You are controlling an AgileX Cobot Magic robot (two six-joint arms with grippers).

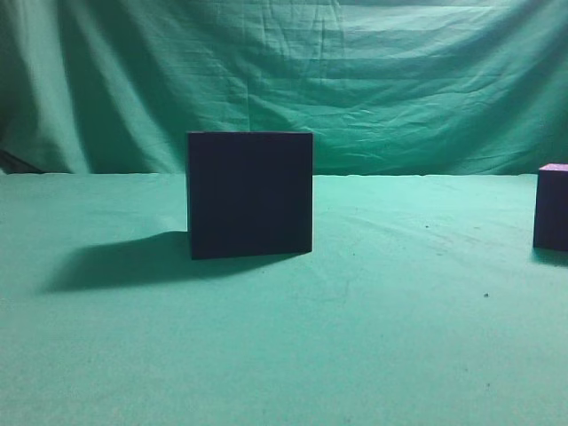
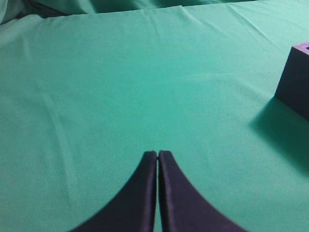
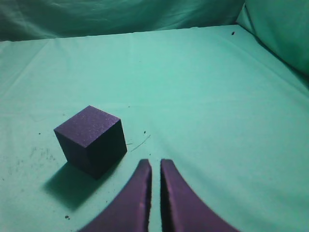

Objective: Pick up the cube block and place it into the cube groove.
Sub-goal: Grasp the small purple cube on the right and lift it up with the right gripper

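Right gripper (image 3: 155, 166) hovers with its dark curved fingers nearly together, holding nothing, just right of the cube block (image 3: 91, 140): a small, matte, dark purple cube resting on the green cloth (image 3: 203, 96). Left gripper (image 2: 158, 157) is likewise closed and empty, the near-black cube groove (image 1: 249, 193) off to its right

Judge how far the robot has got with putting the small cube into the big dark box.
Nothing is done yet. The small cube sits on the green cloth, far right of the big dark box. Nothing is in hand: the right gripper is shut beside the cube, and the left gripper is shut and empty. Grasping, carrying and placing remain.
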